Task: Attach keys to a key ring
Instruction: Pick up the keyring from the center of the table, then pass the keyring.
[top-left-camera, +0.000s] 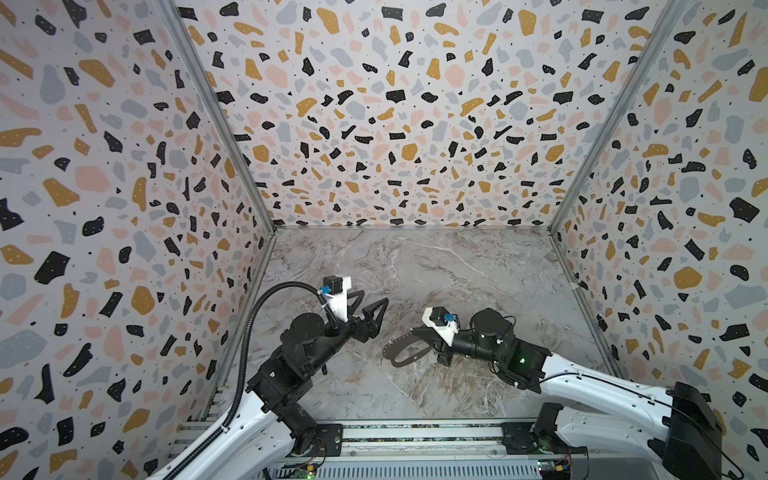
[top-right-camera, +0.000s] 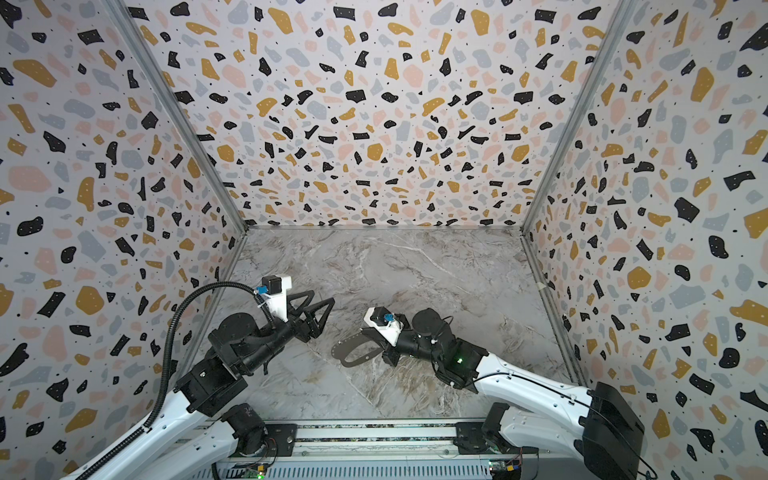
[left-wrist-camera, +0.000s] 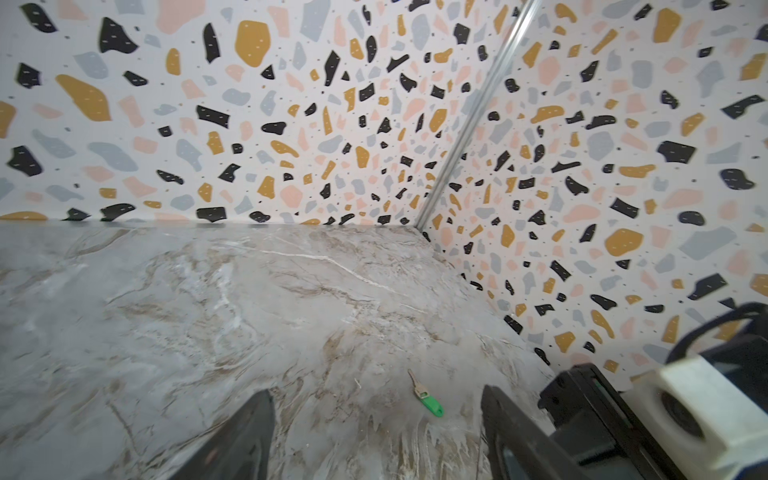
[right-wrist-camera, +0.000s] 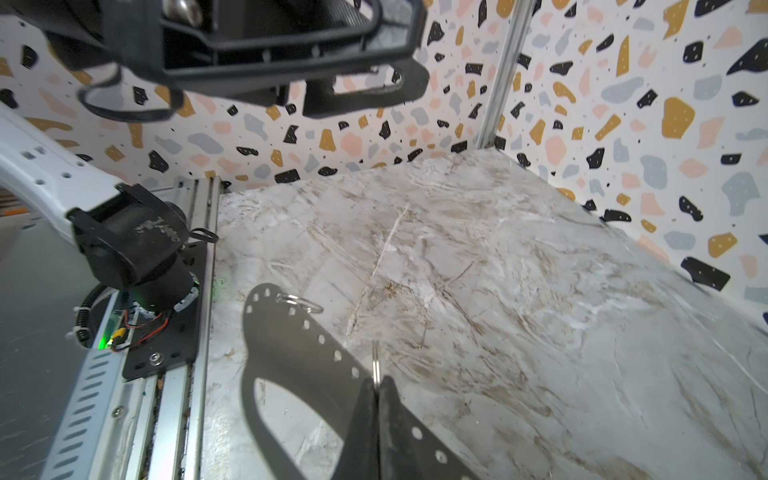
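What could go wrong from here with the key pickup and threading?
1. The tiny green-headed key lies flat on the marble table, off-centre in the open left gripper; it may get nudged, not pinched.
2. The right gripper pinches the flat dark-grey loop-shaped key ring at one edge only; it could pivot during threading.

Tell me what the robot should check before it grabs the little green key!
1. The green key lies alone on the table, with nothing on top of it: ok.
2. The left gripper is open, its fingers wide apart: ok.
3. In the left wrist view the key lies in the gap between those fingers: ok.
4. The right gripper is shut on the key ring: ok.
5. The two grippers are apart in both top views: ok.
6. The key ring is lifted off the table: ok.
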